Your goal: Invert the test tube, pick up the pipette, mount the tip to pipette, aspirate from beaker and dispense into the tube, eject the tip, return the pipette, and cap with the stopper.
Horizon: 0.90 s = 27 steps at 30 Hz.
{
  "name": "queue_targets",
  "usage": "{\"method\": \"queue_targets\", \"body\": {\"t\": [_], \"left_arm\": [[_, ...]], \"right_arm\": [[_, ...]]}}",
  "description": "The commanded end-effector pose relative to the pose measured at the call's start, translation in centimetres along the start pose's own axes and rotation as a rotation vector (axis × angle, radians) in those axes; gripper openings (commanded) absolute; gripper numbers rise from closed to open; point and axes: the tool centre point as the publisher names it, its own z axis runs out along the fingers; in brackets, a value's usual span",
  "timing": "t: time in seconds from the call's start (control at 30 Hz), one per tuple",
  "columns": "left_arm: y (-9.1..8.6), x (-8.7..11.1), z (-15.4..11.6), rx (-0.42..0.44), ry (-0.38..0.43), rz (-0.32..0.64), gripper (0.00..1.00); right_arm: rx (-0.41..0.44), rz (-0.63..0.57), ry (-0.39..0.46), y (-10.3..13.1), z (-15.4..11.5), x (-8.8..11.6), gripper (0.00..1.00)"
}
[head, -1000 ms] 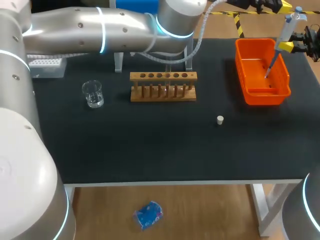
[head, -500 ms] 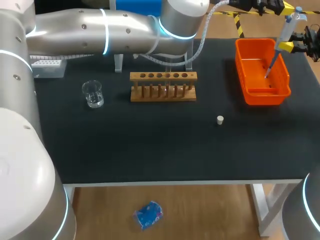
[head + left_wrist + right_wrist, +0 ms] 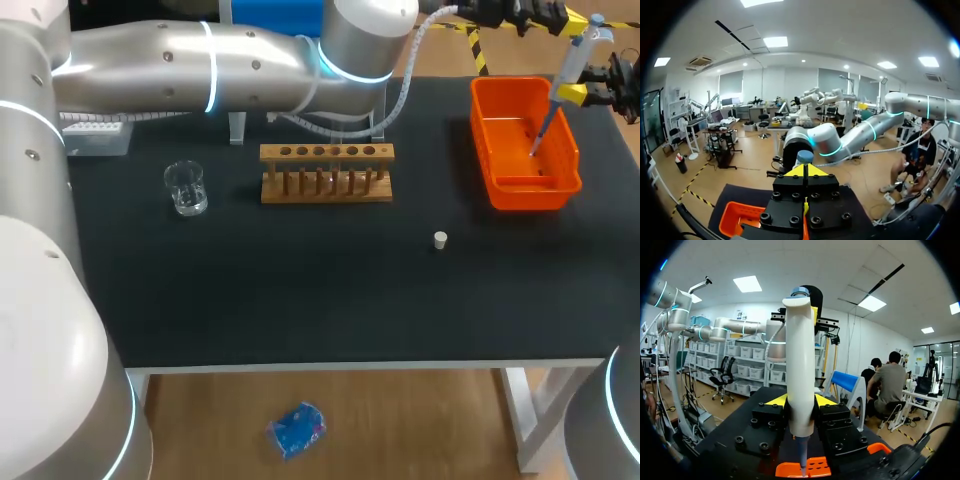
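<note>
My right gripper (image 3: 585, 93) (image 3: 800, 402) is shut on the white pipette (image 3: 572, 62) (image 3: 800, 370), holding it upright. The pipette's thin tip (image 3: 537, 142) hangs inside the orange bin (image 3: 500, 185) (image 3: 812, 469). My left arm reaches across the back of the table, and its gripper (image 3: 540, 14) (image 3: 806, 171) is shut and empty, level with the pipette's blue top (image 3: 805, 157) and close beside it. The glass beaker (image 3: 186, 187) stands at the left, the wooden tube rack (image 3: 326, 172) in the middle. The small white stopper (image 3: 440, 239) lies on the black mat.
A clear tip box (image 3: 95, 132) sits at the back left. A clear stand (image 3: 237, 125) rises behind the rack, under my left arm. The orange bin (image 3: 737, 217) lies below my left gripper. The black mat (image 3: 300, 290) runs to the front edge.
My left arm has shifted slightly at the back of the table. The right gripper, the pipette and the things on the mat have kept still.
</note>
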Motion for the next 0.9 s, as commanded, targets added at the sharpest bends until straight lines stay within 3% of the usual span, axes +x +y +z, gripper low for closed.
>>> {"method": "queue_targets", "body": {"t": [0.03, 0.9], "left_arm": [[0.4, 0.1, 0.3, 0.007, -0.001, -0.002, 0.0], [2.1, -0.2, 1.0, 0.008, 0.009, -0.041, 0.0]], "right_arm": [[0.001, -0.001, 0.001, 0.1, 0.0, 0.0, 0.0], [0.001, -0.001, 0.001, 0.1, 0.0, 0.0, 0.0]]}}
